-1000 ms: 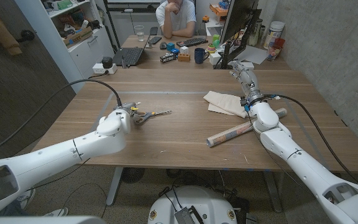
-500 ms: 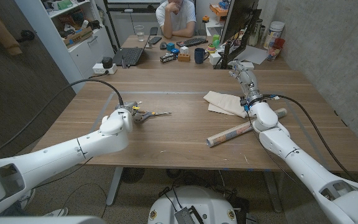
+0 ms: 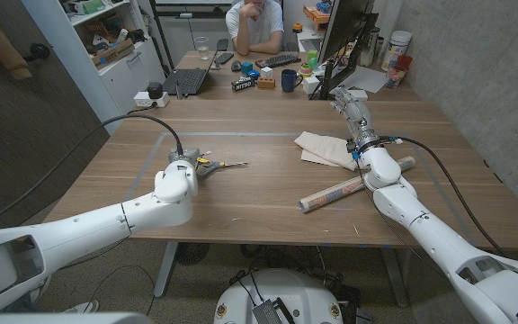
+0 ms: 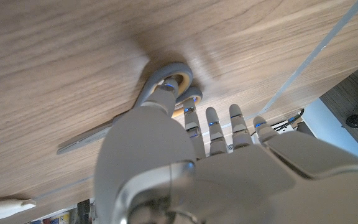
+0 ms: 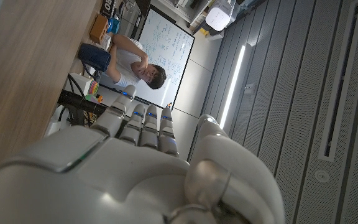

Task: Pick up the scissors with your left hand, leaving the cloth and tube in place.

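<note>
Now that your left hand [image 3: 190, 166] has slid to the right over the last second and covers the grey handles, the scissors [image 3: 221, 165] lie on the bench [image 3: 268, 193] toward nine o'clock, blades pointing to three. One finger sits in a handle loop, the others extended; nothing is gripped yet, so close before lifting. The cloth [image 3: 322, 148] and tube [image 3: 335, 192] sit untouched.
</note>
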